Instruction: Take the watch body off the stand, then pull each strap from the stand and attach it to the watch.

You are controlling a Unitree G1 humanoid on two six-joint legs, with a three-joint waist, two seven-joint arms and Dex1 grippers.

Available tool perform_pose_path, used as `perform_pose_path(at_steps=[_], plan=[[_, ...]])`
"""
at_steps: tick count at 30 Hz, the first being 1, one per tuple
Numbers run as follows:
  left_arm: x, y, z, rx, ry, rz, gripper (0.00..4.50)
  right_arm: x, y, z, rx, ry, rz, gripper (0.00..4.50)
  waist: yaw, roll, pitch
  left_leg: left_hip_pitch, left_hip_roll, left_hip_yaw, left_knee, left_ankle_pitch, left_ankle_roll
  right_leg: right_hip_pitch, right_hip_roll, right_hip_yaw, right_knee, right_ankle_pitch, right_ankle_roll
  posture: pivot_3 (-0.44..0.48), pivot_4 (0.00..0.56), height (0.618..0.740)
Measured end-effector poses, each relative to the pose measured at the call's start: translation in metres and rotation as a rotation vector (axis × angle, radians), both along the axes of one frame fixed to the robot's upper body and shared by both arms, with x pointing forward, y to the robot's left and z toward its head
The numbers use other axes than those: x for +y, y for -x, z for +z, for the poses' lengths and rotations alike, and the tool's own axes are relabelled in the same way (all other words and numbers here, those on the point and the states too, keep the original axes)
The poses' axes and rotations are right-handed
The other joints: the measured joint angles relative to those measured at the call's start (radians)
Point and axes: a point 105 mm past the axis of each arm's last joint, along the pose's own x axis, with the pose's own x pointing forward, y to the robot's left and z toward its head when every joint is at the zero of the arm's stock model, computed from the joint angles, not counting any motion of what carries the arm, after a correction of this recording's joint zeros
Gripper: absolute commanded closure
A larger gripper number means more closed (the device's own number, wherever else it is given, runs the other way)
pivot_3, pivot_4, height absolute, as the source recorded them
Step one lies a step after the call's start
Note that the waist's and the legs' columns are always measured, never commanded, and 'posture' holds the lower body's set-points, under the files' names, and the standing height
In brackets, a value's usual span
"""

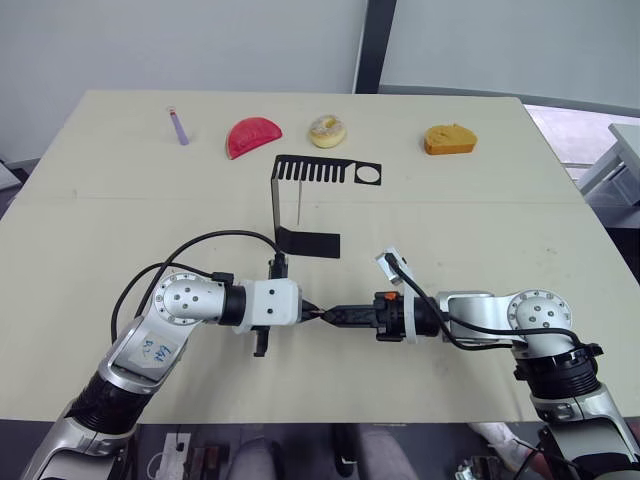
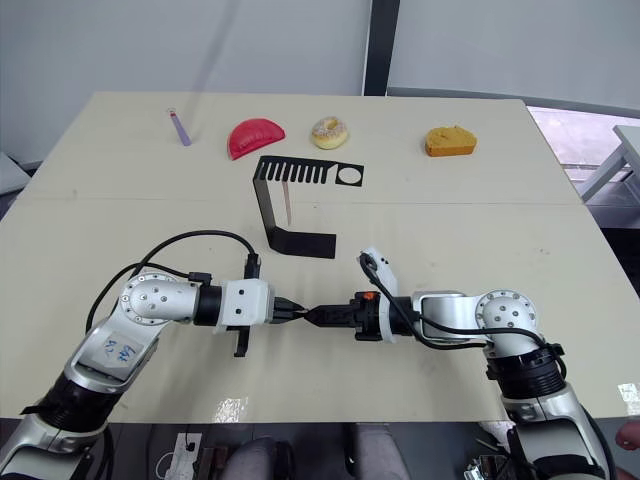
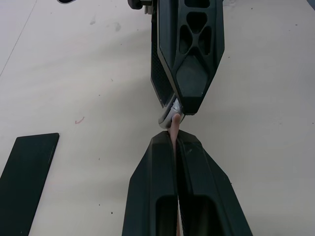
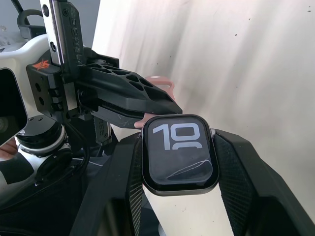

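Left gripper (image 3: 175,140) is pinching a pink strap (image 3: 175,129) between closed fingers | right gripper (image 4: 178,142) is clamping the watch body (image 4: 179,154), screen showing | both are meeting tip to tip above the table (image 1: 480,220), near the stand (image 1: 300,200), where another strap (image 2: 287,203) is hanging.

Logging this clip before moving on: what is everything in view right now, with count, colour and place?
Watch body: one, dark screen, held in the right gripper.
Strap: one, pink, pinched in the left gripper, tip at the watch body.
Second strap: one, pale, hanging from the stand's comb.
Stand: one, black, table centre.
Stick: one, purple, far left.
Red piece: one, beside the stick.
Doughnut: one, far centre.
Orange piece: one, far right.
Table: one, beige.
Left gripper: jaws shut.
Right gripper: jaws partly open.
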Motion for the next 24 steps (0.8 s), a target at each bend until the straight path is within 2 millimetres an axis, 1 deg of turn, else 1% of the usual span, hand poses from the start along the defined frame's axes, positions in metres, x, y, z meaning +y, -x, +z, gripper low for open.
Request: perform_pose_path(at_steps=[24], plan=[[-0.001, -0.0026, -0.002, 0.021, 0.006, 0.03, 4.5, 0.0004, -0.001, 0.0004, -0.002, -0.004, -0.006, 2.9, 0.0, 0.0, 0.0, 0.0, 0.0, 0.0, 0.0, 0.0, 0.0, 0.0, 0.0, 0.0, 0.0, 0.0, 0.0, 0.0, 0.15, 0.74]])
